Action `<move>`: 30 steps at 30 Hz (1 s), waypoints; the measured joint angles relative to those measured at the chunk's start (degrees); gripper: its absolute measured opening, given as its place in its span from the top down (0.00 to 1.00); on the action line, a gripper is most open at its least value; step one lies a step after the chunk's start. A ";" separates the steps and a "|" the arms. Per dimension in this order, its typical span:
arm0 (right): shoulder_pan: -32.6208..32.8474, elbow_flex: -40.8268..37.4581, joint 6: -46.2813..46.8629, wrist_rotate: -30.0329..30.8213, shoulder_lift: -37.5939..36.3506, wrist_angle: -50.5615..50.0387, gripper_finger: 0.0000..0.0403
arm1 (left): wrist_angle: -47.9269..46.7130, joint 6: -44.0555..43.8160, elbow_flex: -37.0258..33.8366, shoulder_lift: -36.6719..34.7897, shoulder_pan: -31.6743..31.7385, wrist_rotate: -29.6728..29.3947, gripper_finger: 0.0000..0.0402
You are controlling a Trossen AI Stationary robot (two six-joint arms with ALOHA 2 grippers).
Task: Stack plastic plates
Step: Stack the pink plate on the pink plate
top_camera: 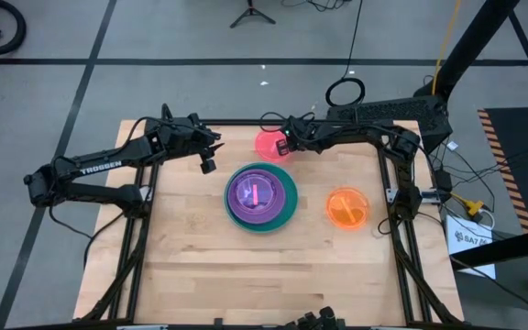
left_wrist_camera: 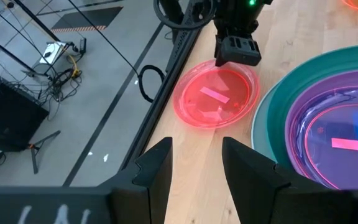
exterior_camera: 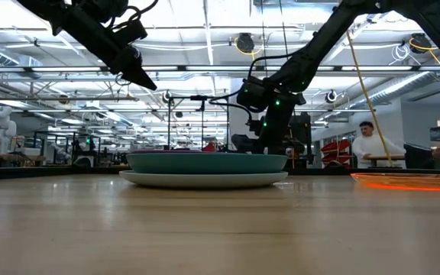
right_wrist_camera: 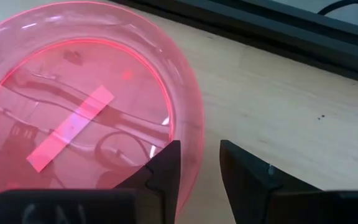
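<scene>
A stack of plates stands mid-table: a light blue plate (exterior_camera: pixel 205 180) at the bottom, a teal plate (top_camera: pixel 286 213) on it, and a purple plate (top_camera: pixel 260 192) with smaller plates inside it. A pink plate (top_camera: pixel 268 142) lies flat near the table's far edge. An orange plate (top_camera: pixel 347 207) lies flat to the right of the stack. My right gripper (right_wrist_camera: pixel 199 165) is open at the pink plate's right rim, pointing down, one finger over the plate and one outside it. My left gripper (top_camera: pixel 207 165) is open and empty, raised above the table left of the stack. My right gripper stands astride the pink plate's rim (right_wrist_camera: pixel 199 146) on its right side, coming from above. One finger is inside the rim and one outside. I cannot tell whether either finger touches the rim. The plate lies flat on the table.
Bare wood lies on the near half of the table (top_camera: pixel 264 275). The table's dark frame rail (right_wrist_camera: pixel 278 31) runs just behind the pink plate. A person (exterior_camera: pixel 371 145) sits far off in the room beyond the table.
</scene>
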 joint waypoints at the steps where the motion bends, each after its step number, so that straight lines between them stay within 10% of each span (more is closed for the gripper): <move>1: 0.00 0.00 0.01 -0.03 0.00 0.09 0.74 | 0.00 0.02 0.00 -0.02 0.00 0.00 0.63; 30: -0.02 0.02 -0.50 -1.63 0.00 2.17 0.99 | -0.02 0.01 0.00 0.00 0.00 0.00 0.63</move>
